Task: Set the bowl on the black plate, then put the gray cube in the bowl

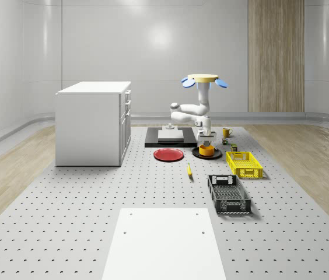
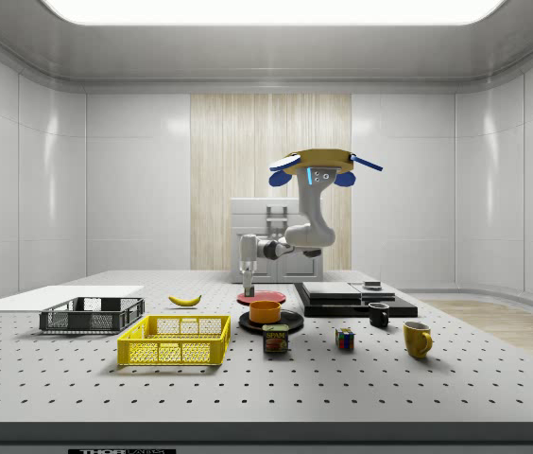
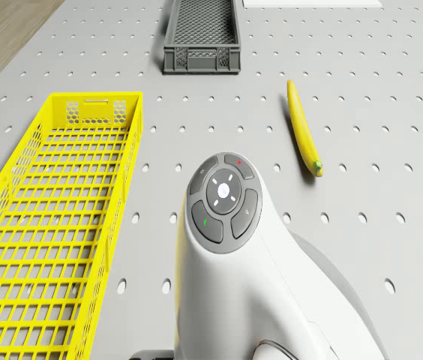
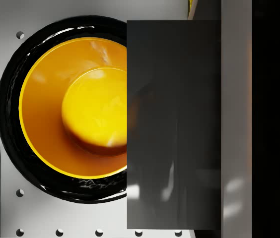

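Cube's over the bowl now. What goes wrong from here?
1. In the wrist view the dark gray cube, held in the claw, sits off the orange bowl's centre and overlaps its rim. If released here it may clip the rim and bounce out.
2. The bowl sits loose on the glossy black plate, so a rim hit could tip or slide it.
3. Any drift of the arm shifts the drop point.

bowl and black plate partly hidden behind gray cube, cube cut off
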You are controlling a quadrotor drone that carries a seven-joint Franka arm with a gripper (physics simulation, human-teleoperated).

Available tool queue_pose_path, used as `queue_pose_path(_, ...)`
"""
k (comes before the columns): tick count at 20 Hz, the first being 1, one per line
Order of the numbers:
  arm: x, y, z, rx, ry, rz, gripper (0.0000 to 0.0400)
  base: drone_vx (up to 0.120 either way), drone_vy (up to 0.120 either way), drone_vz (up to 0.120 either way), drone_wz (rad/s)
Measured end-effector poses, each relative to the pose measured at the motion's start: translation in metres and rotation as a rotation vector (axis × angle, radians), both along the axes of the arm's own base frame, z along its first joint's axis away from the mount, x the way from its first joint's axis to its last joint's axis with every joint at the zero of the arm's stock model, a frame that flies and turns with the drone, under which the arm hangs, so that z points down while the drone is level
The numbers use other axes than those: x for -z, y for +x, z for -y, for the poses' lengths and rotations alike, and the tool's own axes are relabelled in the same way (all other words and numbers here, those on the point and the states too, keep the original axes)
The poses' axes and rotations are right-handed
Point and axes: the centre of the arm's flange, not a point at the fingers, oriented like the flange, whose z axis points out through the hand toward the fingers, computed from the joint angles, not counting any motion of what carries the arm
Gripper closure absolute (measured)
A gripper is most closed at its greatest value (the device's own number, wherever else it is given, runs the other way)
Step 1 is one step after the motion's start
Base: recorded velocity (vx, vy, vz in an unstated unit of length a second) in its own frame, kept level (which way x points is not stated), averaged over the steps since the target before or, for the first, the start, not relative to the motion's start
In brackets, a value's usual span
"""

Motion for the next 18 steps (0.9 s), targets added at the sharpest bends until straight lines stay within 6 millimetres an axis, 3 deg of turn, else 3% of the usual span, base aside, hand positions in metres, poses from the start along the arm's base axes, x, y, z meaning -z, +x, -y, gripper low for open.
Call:
queue_pose_path(12, 0.0000, 0.0000, 0.0000, 0.000, 0.000, 0.000, 0.0150, -0.120, 0.000, 0.000, 0.000)
queue_pose_path(18, -0.0003, 0.0000, 0.0099, 0.000, 0.000, 0.000, 0.0150, -0.007, 0.000, 0.000, 0.000)
